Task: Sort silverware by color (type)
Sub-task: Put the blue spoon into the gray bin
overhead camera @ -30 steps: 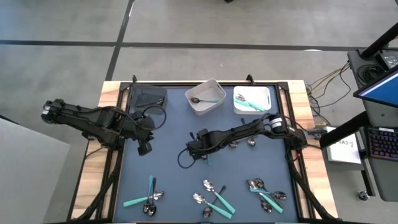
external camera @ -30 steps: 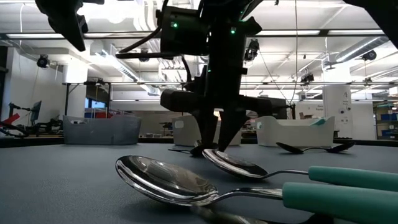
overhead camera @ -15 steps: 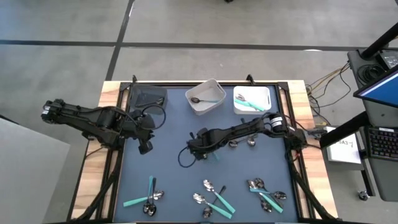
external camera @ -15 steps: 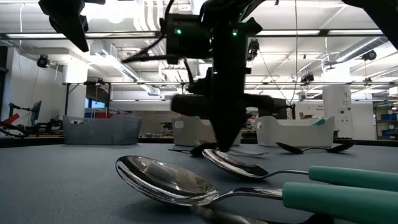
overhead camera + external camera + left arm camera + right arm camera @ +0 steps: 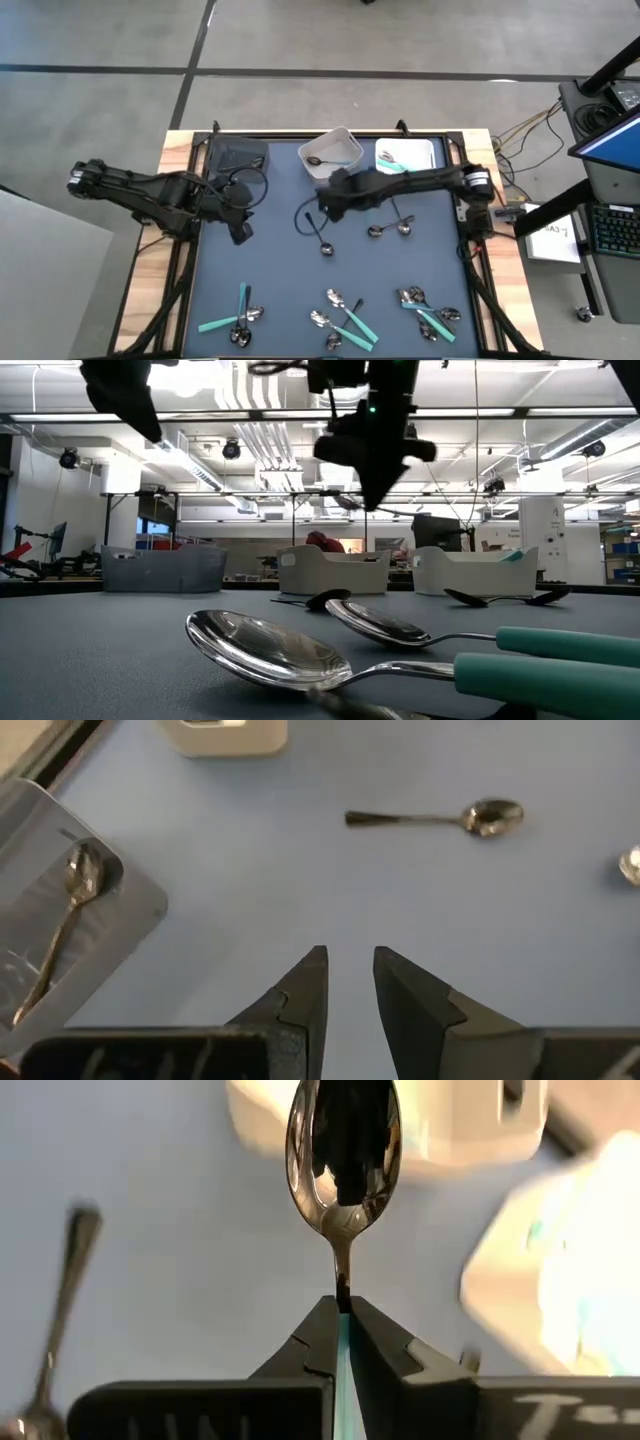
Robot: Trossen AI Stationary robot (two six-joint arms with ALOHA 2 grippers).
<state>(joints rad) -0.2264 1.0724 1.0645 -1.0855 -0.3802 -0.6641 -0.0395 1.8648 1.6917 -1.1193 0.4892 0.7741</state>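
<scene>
My right gripper [image 5: 330,203] hangs above the table's middle, near the white bins, and also shows high in the low view [image 5: 375,455]. It is shut on a teal-handled spoon [image 5: 343,1150]. A dark-handled spoon [image 5: 321,236] lies flat on the mat just near of it and also shows in the left wrist view [image 5: 435,817]. My left gripper [image 5: 240,235] hovers open and empty over the mat's left part [image 5: 350,970]. More silverware lies in groups along the near edge [image 5: 240,315], [image 5: 345,320], [image 5: 430,312]. My right gripper pinches the spoon's teal handle [image 5: 343,1370] between its two fingers [image 5: 320,1342], right where the handle meets the metal neck. The fingers lie along the spoon. The bowl sticks out beyond the fingertips, and the spoon is lifted clear of the table.
One white bin [image 5: 322,172] at the far edge holds a teal-handled spoon, and the one beside it [image 5: 432,160] holds teal utensils. A dark grey bin [image 5: 238,156] stands at the far left with a spoon [image 5: 70,910]. Two metal spoons [image 5: 390,228] lie right of centre.
My right gripper has shut on the teal-handled spoon on the mat. It has then risen and gone toward the far edge and the white bins, carrying the spoon clear of the table. The dark-handled spoon has stayed on the mat.
</scene>
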